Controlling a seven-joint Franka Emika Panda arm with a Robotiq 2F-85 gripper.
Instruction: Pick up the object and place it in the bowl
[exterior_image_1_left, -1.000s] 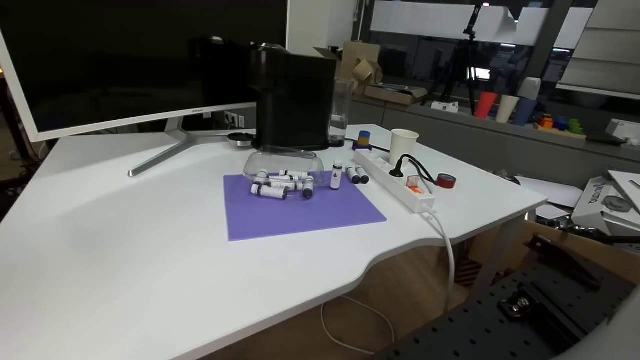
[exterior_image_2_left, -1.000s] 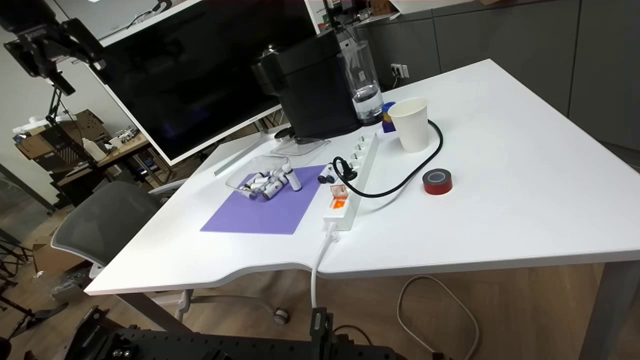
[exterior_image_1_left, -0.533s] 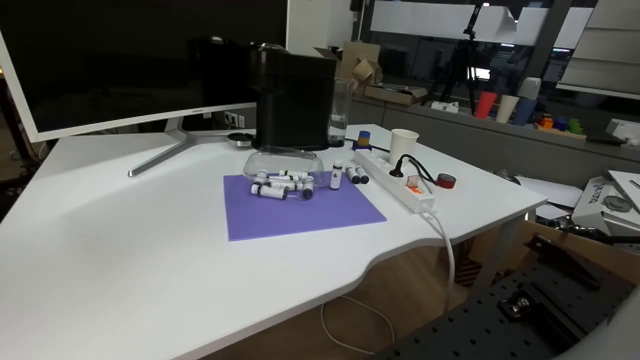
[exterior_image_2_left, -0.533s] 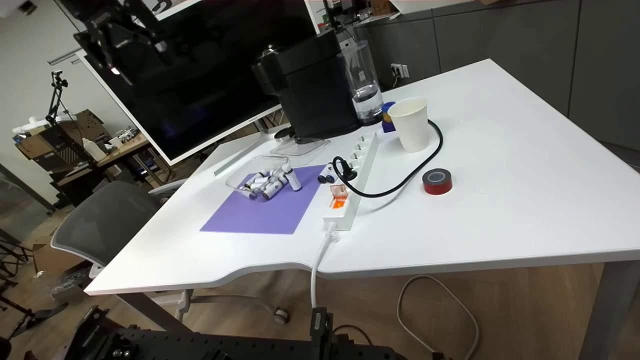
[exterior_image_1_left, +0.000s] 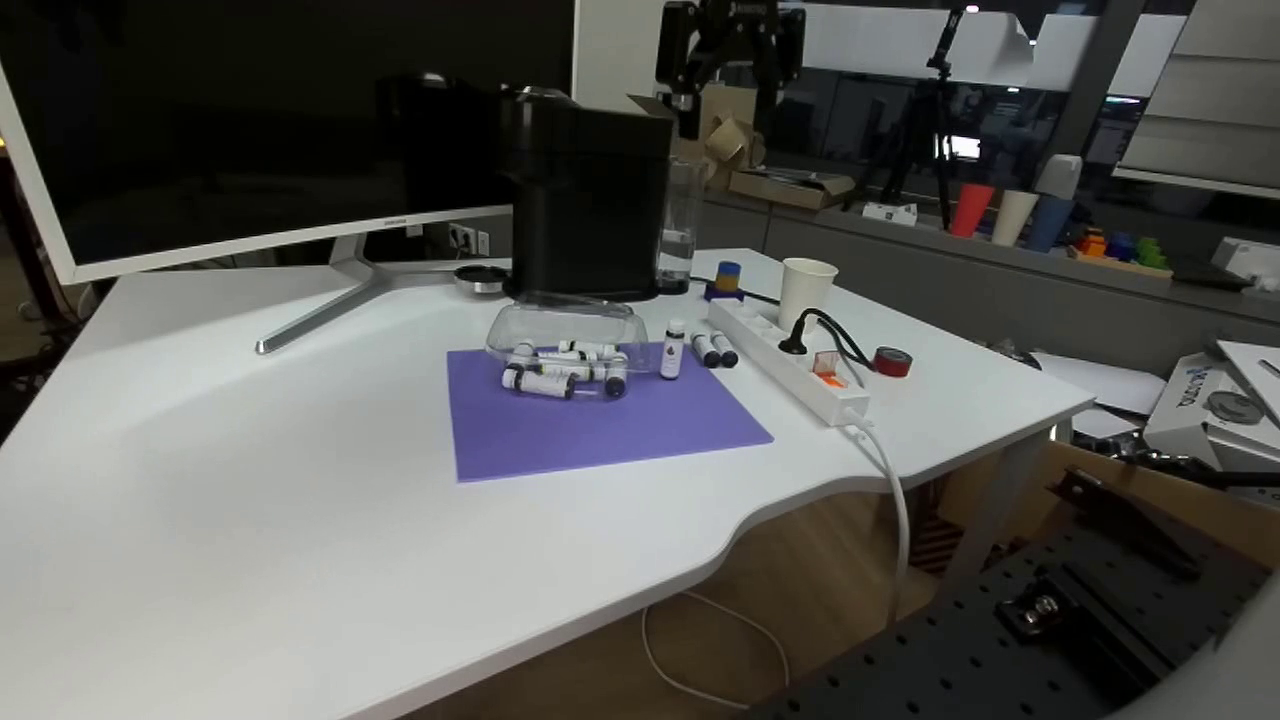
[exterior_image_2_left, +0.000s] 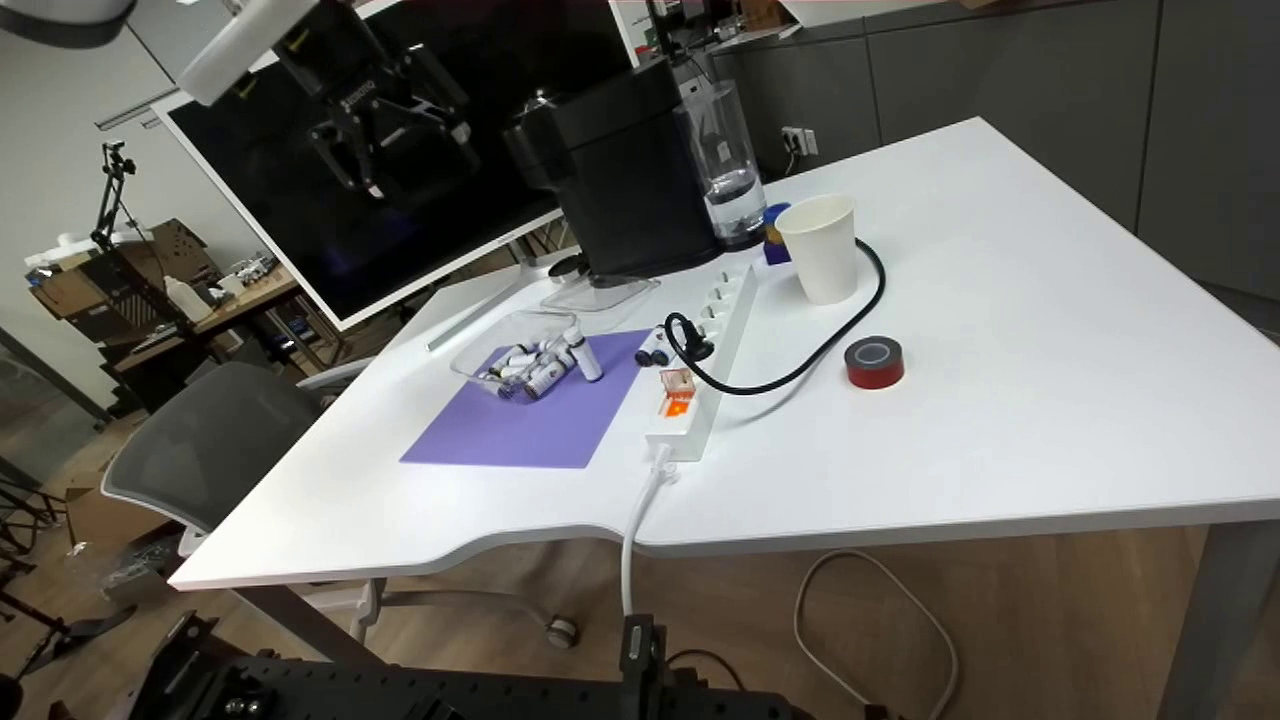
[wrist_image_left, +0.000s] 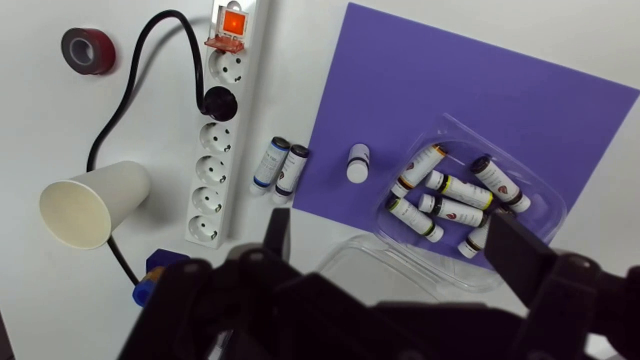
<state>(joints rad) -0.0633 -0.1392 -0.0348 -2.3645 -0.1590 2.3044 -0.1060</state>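
Has the vial (wrist_image_left: 358, 162) upright on the mat (wrist_image_left: 410, 65), near the tub (wrist_image_left: 547, 192) with others (wrist_image_left: 452, 211) lying inside. Points the tool (exterior_image_1_left: 730, 118) down, high above the tabletop (exterior_image_1_left: 250, 520), spread wide and released. Has two loose vials (wrist_image_left: 270, 162) opposite the tub, then the strip (wrist_image_left: 214, 154) with a plug (wrist_image_left: 220, 104), then the cup (wrist_image_left: 100, 200); farther back, the machine (exterior_image_1_left: 590, 200). Since half a second ago, has brought the tool into frame in an exterior view, leaving the vial in place.
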